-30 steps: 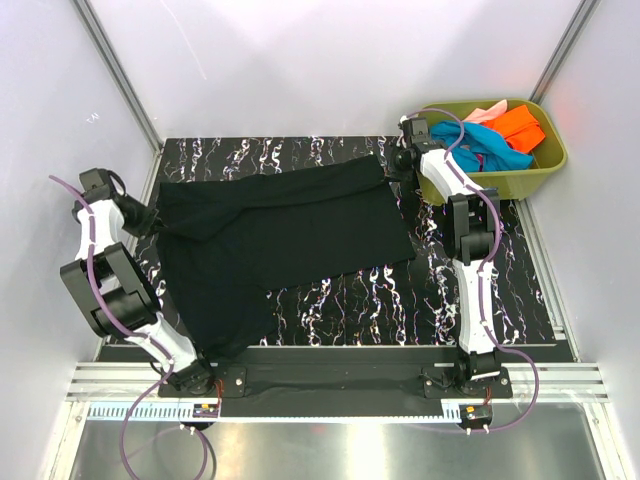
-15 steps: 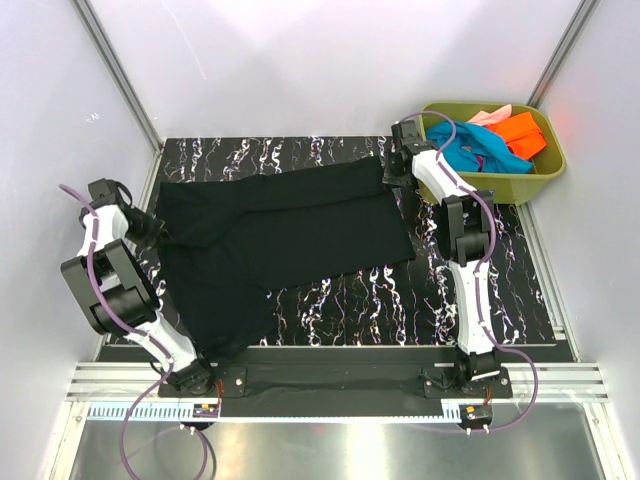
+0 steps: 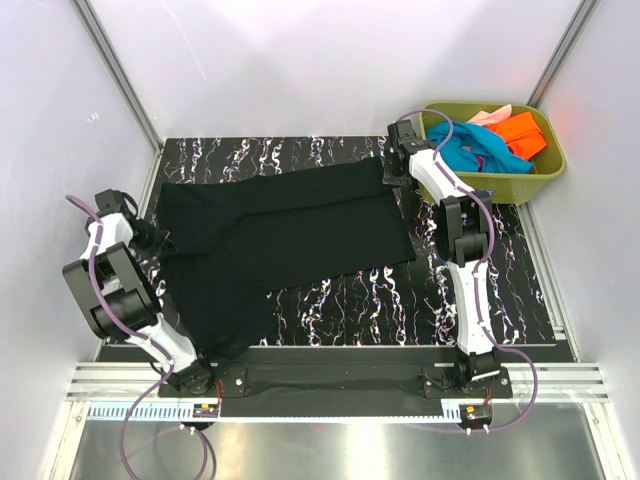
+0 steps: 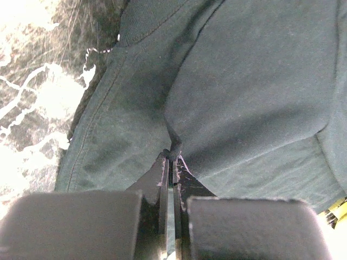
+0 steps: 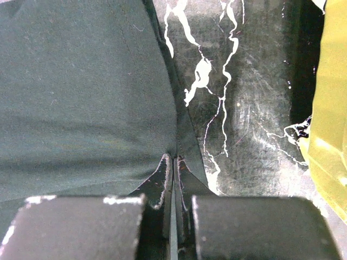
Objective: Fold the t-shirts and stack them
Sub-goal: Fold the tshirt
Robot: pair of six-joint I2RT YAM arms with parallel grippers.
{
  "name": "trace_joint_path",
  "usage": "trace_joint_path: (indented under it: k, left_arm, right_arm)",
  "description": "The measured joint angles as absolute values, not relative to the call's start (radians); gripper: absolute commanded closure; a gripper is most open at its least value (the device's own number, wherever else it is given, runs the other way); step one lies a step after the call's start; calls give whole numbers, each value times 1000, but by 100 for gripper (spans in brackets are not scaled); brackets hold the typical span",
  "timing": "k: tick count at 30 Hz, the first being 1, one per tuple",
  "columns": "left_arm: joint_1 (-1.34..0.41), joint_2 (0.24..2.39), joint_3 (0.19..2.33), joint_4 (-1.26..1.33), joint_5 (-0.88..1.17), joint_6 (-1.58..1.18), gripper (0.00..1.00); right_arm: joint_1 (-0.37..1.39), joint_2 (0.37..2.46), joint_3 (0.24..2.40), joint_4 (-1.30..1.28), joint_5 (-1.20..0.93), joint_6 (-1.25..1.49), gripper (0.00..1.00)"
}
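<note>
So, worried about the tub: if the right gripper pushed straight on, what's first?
Probably the black t-shirt pinched in the right gripper, then the table; the tub lies aside.

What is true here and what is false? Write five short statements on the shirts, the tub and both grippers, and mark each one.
1. The black t-shirt lies spread on the table. True.
2. The left gripper hangs open above the cloth. False: it is shut on a pinch of the black t-shirt.
3. The right gripper is shut on the black t-shirt's edge. True.
4. The olive-green tub is empty. False: it holds a teal-blue t-shirt, an orange t-shirt and a pink t-shirt.
5. The tub stands at the table's near left corner. False: it stands at the far right corner.
</note>
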State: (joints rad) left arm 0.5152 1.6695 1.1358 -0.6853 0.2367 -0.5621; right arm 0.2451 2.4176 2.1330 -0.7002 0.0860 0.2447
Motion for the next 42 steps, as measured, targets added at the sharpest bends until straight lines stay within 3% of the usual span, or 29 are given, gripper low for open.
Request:
trace_joint_path:
  k: [18, 20, 22, 23, 25, 27, 31, 36, 39, 42]
  left_arm:
    - [515, 1586, 1085, -673, 201, -577, 95]
    - [515, 1586, 1085, -670, 194, -577, 85]
    - [515, 1586, 1085, -671, 185, -575, 66]
    - [515, 1585, 1086, -671, 179, -573, 62]
    - [516, 1578, 1086, -669, 163, -577, 53]
    - [517, 1551, 1078, -648, 151, -580, 52]
    - [518, 1473, 1065, -566, 161, -591, 59]
    - [512, 1493, 1030, -360, 241, -661, 58]
    - [494, 1613, 1087, -281, 301, -694, 60]
    - [470, 1768, 1187, -218, 338, -718, 68]
  right_arm:
    - [247, 2418, 2114, -694, 89, 228, 95]
    - [247, 2418, 2114, -694, 89, 227, 91]
    - [247, 2418, 2114, -694, 89, 224, 81]
    - [247, 2420, 2116, -696, 90, 222, 73]
    - [247, 2423, 2125, -706, 97, 213, 65]
    - [247, 2430, 2145, -719, 105, 204, 54]
    - [247, 2461, 2238, -732, 113, 194, 46]
    - [247, 2521, 2384, -708, 84, 200, 50]
    - [247, 2560, 2445, -658, 27, 217, 54]
    - [247, 2602, 2467, -574, -54, 255, 66]
